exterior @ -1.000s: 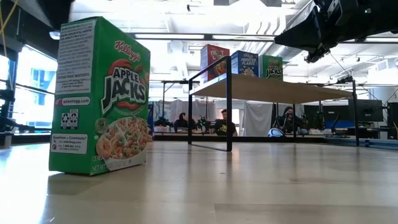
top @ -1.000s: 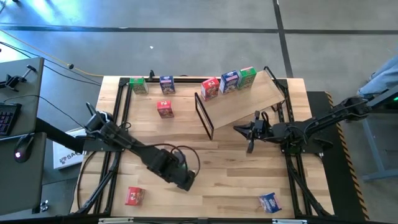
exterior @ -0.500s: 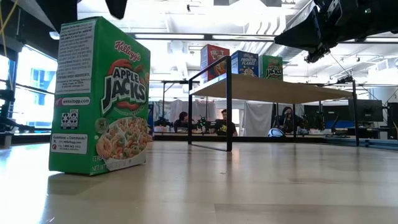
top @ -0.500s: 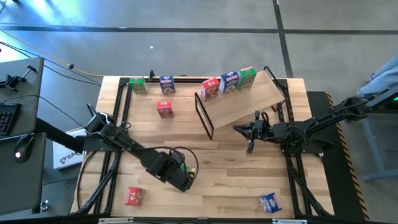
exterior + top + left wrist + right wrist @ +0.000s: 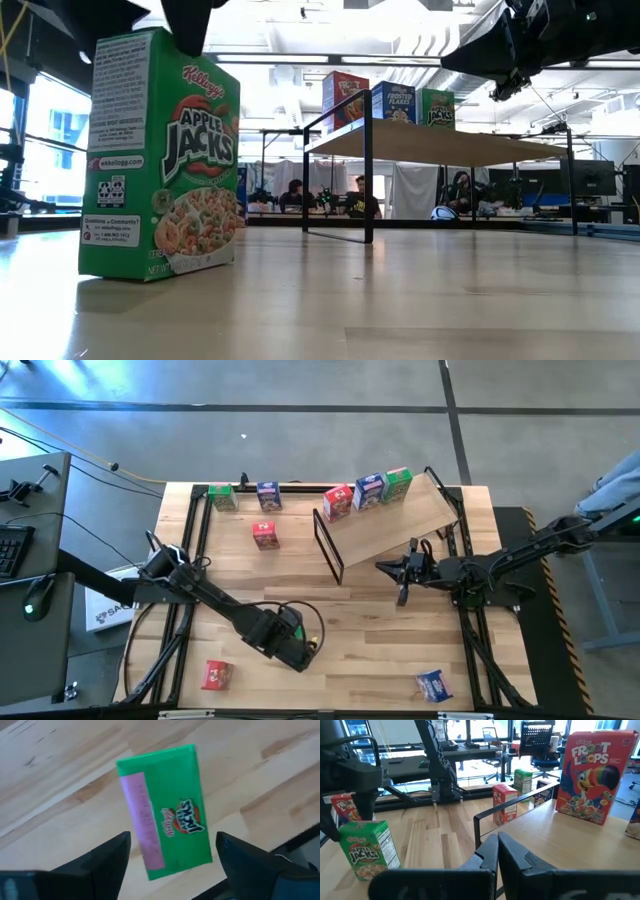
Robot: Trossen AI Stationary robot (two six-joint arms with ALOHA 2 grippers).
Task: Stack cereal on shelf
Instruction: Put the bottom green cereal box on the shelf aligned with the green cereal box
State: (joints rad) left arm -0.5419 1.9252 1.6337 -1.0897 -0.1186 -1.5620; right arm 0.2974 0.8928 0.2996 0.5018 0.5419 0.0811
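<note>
Left tool [image 5: 170,857], fingers apart, hovers directly over the green Apple Jacks box [image 5: 167,810] standing on the desk [image 5: 380,650]. Advice: descend centred, straddle the broad faces squarely before closing. Right tool [image 5: 497,851], fingers together, waits beside the shelf [image 5: 395,520].

Directly below the spread fingers [image 5: 107,862] of the left gripper [image 5: 297,652], which look like matt black plastic, stands a green Apple Jacks box [image 5: 160,155] of printed cardboard with a slight sheen, on a tabletop [image 5: 370,650] of pale, smooth planked wood with visible grain. Ahead of the closed right gripper [image 5: 497,851], also matt black, the shelf [image 5: 395,520] is a board of light, smooth plywood carried on a thin black metal frame [image 5: 482,817]. On the board just beyond that gripper, the red Froot Loops box [image 5: 590,775] is glossy printed cardboard.
</note>
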